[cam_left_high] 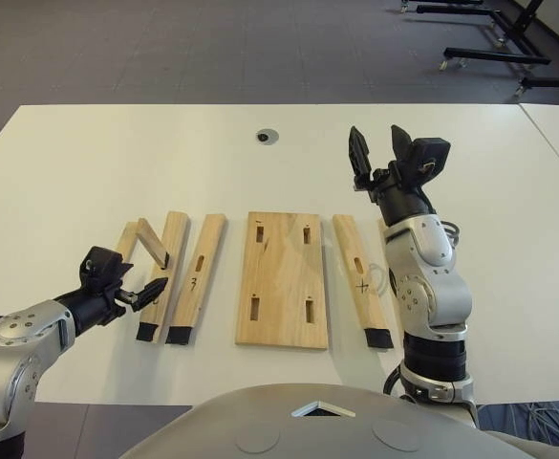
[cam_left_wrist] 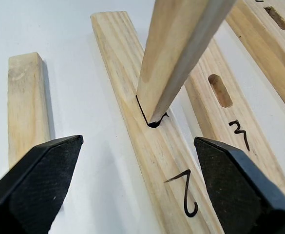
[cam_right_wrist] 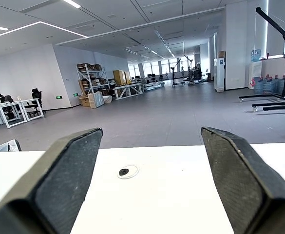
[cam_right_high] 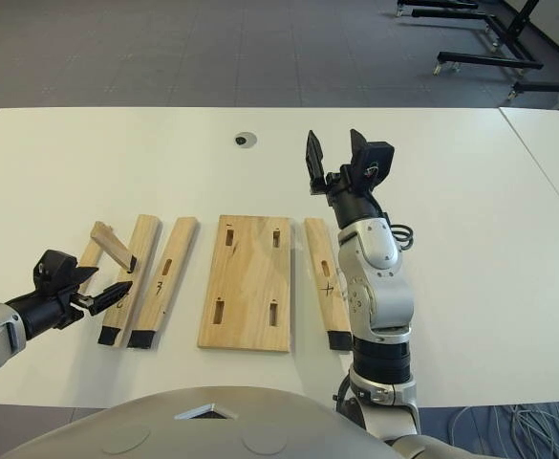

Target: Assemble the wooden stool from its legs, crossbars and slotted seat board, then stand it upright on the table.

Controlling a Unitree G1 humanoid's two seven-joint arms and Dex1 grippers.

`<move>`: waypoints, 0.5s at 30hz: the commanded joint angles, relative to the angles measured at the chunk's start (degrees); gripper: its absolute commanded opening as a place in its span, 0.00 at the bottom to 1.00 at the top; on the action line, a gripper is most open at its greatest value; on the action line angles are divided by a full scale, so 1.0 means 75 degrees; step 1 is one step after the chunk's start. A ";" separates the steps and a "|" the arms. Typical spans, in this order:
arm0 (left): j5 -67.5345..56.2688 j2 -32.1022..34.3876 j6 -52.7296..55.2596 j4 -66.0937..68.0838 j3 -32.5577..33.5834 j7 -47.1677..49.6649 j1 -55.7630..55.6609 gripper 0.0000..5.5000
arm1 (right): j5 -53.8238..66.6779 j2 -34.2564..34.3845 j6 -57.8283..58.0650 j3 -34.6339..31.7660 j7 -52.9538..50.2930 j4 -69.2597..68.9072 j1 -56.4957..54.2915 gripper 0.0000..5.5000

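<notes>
**Stool parts laid out on the bench.** Seat board (cam_left_high: 282,279) lies flat near the bench's (cam_left_high: 88,163) near edge, slots up; leg marked 3 (cam_left_high: 196,277) and leg marked 2 (cam_left_high: 175,231) lie side by side on the board's left-edge side; a third leg (cam_left_high: 360,277) lies just beside the board toward the right edge; a crossbar (cam_left_high: 152,241) stands up, its lower end fitted into the slot of leg marked 2; a short bar (cam_left_wrist: 25,107) lies flat, apart from that leg. Left gripper (cam_left_high: 140,295) sits low at the near end of leg marked 2, fingers open, holding nothing; right gripper (cam_left_high: 379,151) is raised above the bench beyond the third leg, fingers spread apart, empty.
</notes>
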 commanded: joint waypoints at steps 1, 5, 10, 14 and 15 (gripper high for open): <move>-0.0059 -0.0037 0.0361 -0.0335 -0.0110 0.0190 0.0081 0.77 | -0.0001 -0.0038 0.0143 -0.0007 -0.0024 -0.0054 0.0004 0.68; -0.0079 -0.0168 0.0621 -0.0726 -0.0340 0.0423 0.0156 0.77 | -0.0027 -0.0045 0.0159 0.0016 -0.0026 -0.0063 0.0005 0.68; -0.0092 -0.0320 0.0716 -0.0758 -0.0598 0.0562 0.0302 0.77 | 0.0019 -0.0034 0.0217 -0.0016 -0.0054 -0.0131 0.0001 0.68; 0.0042 -0.0350 0.0691 -0.0661 -0.0656 0.0819 0.0180 0.77 | 0.0411 0.0106 0.0414 -0.0294 -0.0163 -0.0276 -0.0168 0.68; 0.0009 -0.0363 0.0771 -0.0688 -0.0604 0.0888 0.0066 0.77 | 0.0372 0.0092 0.0413 -0.0231 -0.0154 -0.0296 -0.0134 0.68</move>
